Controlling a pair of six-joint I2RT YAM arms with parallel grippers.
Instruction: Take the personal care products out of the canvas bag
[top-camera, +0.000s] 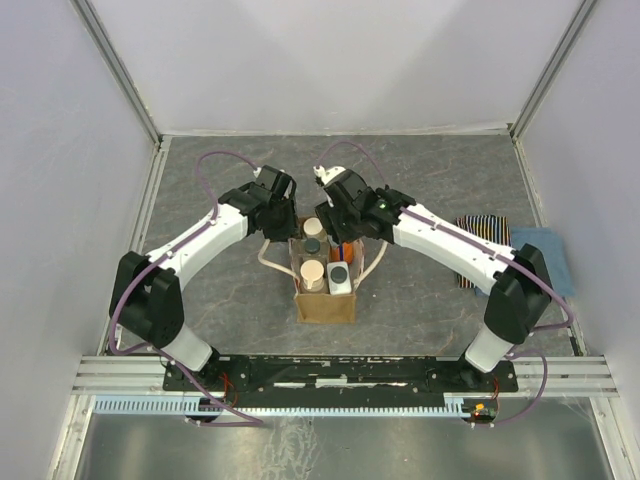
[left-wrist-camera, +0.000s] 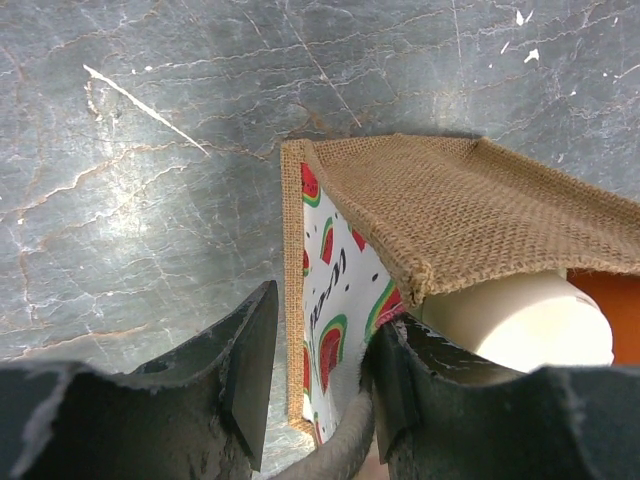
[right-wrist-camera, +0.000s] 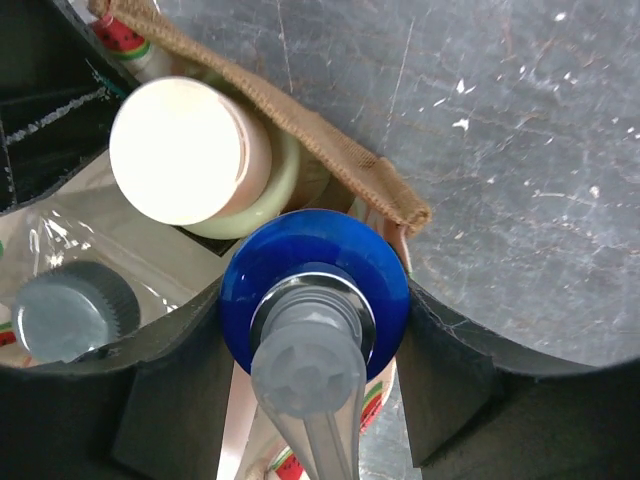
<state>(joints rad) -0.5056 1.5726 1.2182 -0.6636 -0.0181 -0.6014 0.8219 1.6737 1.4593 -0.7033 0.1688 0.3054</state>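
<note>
While every product sits inside, entries run from the arms' bases outward.

- Canvas bag (top-camera: 325, 308): upright, mid-table, between the arms.
- Tan-lidded jar (top-camera: 313, 270) and whitish bottle (top-camera: 339, 277): near end of the bag, side by side.
- Grey-capped bottle (top-camera: 313, 246): just behind the jar.
- Blue pump bottle (right-wrist-camera: 300, 290): far end, inside the rim, with the right gripper (right-wrist-camera: 312, 345) clamped on its shoulder.
- Left gripper (left-wrist-camera: 320, 395): fingers astride the bag's left wall (pinching or not, cannot tell).

Step in hand: first extraction. Next move, by judgement: a straight lift clear of the rim with the bag steadied, then a set-down beside it.
</note>
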